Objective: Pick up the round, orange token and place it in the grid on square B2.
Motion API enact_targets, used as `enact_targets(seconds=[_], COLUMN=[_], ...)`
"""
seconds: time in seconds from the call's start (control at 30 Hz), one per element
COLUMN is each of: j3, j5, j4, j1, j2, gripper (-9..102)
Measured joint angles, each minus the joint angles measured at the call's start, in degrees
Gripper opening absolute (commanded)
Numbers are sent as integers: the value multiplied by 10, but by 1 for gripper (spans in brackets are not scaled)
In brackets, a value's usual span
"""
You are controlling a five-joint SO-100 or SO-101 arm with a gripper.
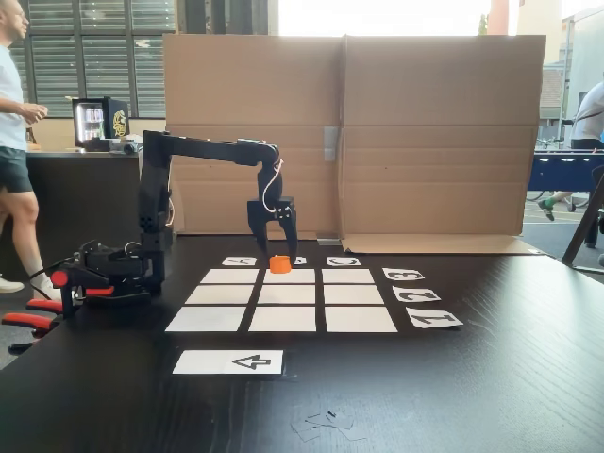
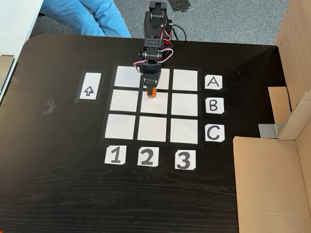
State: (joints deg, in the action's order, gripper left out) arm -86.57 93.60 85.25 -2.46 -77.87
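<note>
My gripper (image 1: 275,251) (image 2: 151,89) hangs fingers-down over the grid (image 1: 206,319) (image 2: 121,127), shut on the round, orange token (image 1: 279,265) (image 2: 152,93), whose lower part pokes out below the fingertips. The token is held in the air, a little above the paper. In an angled fixed view from above it lies over the top edge of square B2 (image 2: 152,108), toward row A. In a low fixed view from the front it floats above and behind square B2 (image 1: 288,294).
A white strip with a black arrow (image 1: 227,362) (image 2: 90,86) lies beside column 1. Letter and number labels (image 1: 415,294) (image 2: 214,105) edge the grid. Cardboard walls (image 1: 377,132) (image 2: 272,179) stand beyond column 3. Red-handled clamps (image 1: 38,319) hold the arm base. A person (image 1: 11,142) stands nearby.
</note>
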Motion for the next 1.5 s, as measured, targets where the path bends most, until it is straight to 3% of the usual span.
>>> enact_targets(seconds=[0.8, 0.83, 0.93, 1.07, 1.2, 1.5], j3=[18, 18, 18, -3, -41, -173], j5=[25, 25, 25, 33, 36, 36], j4=[-33, -33, -33, -40, -41, -89], j1=[0, 0, 0, 0, 0, -18], j2=[85, 85, 85, 83, 75, -28], gripper=[0, 2, 28, 54, 65, 78])
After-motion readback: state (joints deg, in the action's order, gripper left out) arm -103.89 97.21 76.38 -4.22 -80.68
